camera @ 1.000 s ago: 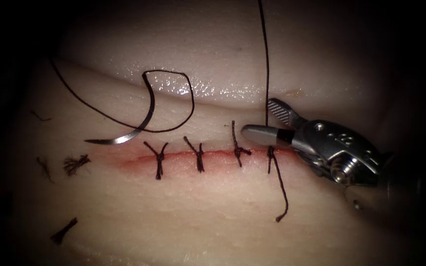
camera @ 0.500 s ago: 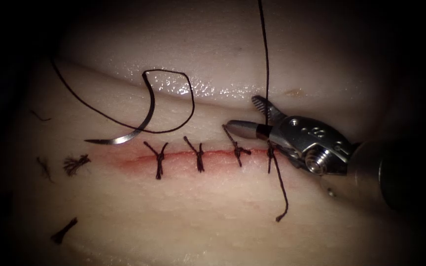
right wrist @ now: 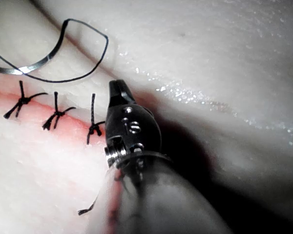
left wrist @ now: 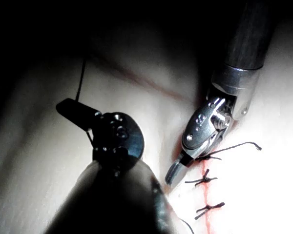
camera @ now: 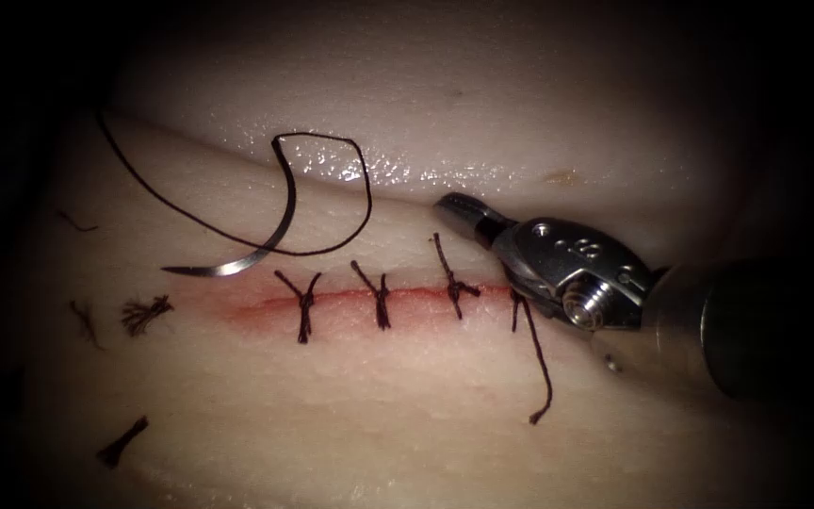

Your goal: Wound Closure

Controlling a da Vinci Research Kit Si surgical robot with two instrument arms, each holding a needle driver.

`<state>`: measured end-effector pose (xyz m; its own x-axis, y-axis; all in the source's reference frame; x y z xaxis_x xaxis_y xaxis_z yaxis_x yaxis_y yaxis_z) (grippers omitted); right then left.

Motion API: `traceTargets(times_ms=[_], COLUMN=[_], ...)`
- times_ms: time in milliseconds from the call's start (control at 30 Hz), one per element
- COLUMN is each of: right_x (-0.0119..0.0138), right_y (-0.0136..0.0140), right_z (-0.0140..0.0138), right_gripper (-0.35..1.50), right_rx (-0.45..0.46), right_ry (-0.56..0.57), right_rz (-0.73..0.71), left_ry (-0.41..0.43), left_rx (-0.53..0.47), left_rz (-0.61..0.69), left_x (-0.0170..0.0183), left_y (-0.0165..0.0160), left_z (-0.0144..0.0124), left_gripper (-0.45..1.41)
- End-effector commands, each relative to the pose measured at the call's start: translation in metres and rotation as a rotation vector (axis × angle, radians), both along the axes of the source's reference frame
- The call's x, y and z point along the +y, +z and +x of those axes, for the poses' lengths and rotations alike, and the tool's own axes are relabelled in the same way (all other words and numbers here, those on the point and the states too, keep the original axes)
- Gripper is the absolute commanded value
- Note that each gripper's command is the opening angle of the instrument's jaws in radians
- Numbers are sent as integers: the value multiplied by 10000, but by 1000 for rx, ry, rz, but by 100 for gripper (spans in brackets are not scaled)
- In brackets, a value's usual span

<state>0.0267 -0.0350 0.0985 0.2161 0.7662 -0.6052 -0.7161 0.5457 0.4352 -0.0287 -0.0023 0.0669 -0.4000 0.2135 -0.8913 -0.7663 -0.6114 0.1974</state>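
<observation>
On the tissue, the cut is crossed by several knotted stitches. My right tool lies just above the cut's right end, beside the rightmost knot, jaws shut with nothing seen between them; the right wrist view has it past the stitches. The curved needle lies free on the tissue above the cut's left end, in no jaws and not in the tissue, its thread looping beside it. In the left wrist view my left tool is shut on a strand of thread.
The rightmost knot's tail trails down over the tissue below the cut. Cut ends of thread lie left of the cut, another lower down. A glistening fold runs above the needle. Red fluid tints the cut's edges.
My right tool slid left and closed its open jaws on the upright strand above the rightmost knot. That strand is cut and gone from the endoscope view.
</observation>
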Motion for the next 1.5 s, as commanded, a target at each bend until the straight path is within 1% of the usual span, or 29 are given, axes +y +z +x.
traceTargets(times_ms=[33, 200, 267, 300, 333, 433, 500, 600, 633, 700, 733, 800, 833, 867, 967, 1000, 1033, 1067, 1100, 1133, 1167, 1200, 1233, 1333, 1367, 1400, 1433, 1467, 1500], right_x=[-4, -2, 1, 2, 3, 2, -1, -1, 0, -1, -4, -8, -13, -13, -15, -14, -9, -9, 1, 4, 4, 9, 16, 24, 25, 27, 28, 27, 26], right_y=[2, -2, -9, -12, -26, -36, -54, -65, -78, -81, -87, -91, -96, -96, -98, -97, -93, -93, -88, -87, -87, -86, -86, -89, -90, -93, -95, -97, -98], right_z=[6, 3, -6, -11, -31, -44, -65, -79, -102, -109, -126, -142, -170, -170, -202, -211, -243, -243, -267, -273, -273, -279, -284, -283, -280, -270, -265, -254, -246], right_gripper=[-35, -35, -35, 5, 94, 104, 106, 103, 98, 98, 89, 86, 81, 81, 74, 69, 62, 62, 64, 67, 67, 71, 81, 91, 91, 91, 91, 91, 91], right_rx=[-33, -30, 22, 33, 75, 93, 113, 119, 112, 110, 101, 93, 78, 78, 63, 58, 49, 49, 39, 33, 33, 30, 18, -4, -11, -2, -1, 11, 20], right_ry=[29, 44, 34, 34, 39, 44, 62, 85, 108, 113, 123, 127, 124, 124, 120, 119, 112, 112, 96, 89, 89, 87, 78, 69, 67, 54, 51, 44, 37], right_rz=[-3, -13, -20, -23, -40, -48, -62, -66, -87, -96, -101, -105, -106, -106, -107, -107, -110, -110, -101, -102, -102, -100, -95, -102, -102, -104, -106, -106, -109], left_ry=[1, 1, 5, 7, 20, 35, 87, 138, 186, 201, 242, 283, 338, 338, 411, 446, 533, 533, 653, 689, 689, 732, 842, 932, 951, 983, 996, 1015, 1031], left_rx=[-2, -2, -3, -4, -9, -12, -24, -47, -78, -87, -130, -161, -197, -197, -212, -220, -237, -237, -238, -234, -234, -233, -210, -111, -79, -46, -35, -13, 3], left_rz=[-1, -2, -3, -4, -11, -17, -13, -7, 25, 34, 51, 48, 52, 52, 56, 56, 66, 66, 98, 102, 102, 115, 138, 208, 229, 304, 341, 460, 490], left_x=[1, -1, -3, -4, -14, -24, -48, -69, -96, -104, -121, -135, -159, -159, -184, -194, -216, -216, -241, -247, -247, -253, -266, -282, -286, -297, -301, -311, -313], left_y=[5, 5, 5, 4, 2, 2, 2, 3, 5, 5, 7, 8, 8, 8, 8, 8, 8, 8, 8, 8, 8, 9, 13, 20, 22, 27, 29, 32, 32], left_z=[-6, -6, -4, -2, 5, 10, 11, 9, 4, 3, -2, -6, -12, -12, -19, -21, -25, -25, -30, -31, -31, -31, -33, -37, -39, -44, -44, -45, -44], left_gripper=[-45, -45, -45, -45, -45, -45, -45, -45, -45, -45, -45, -45, -45, -45, -45, -45, -45, -45, -45, -45, -45, -45, -45, -45, -20, 9, 30, 96, 111])
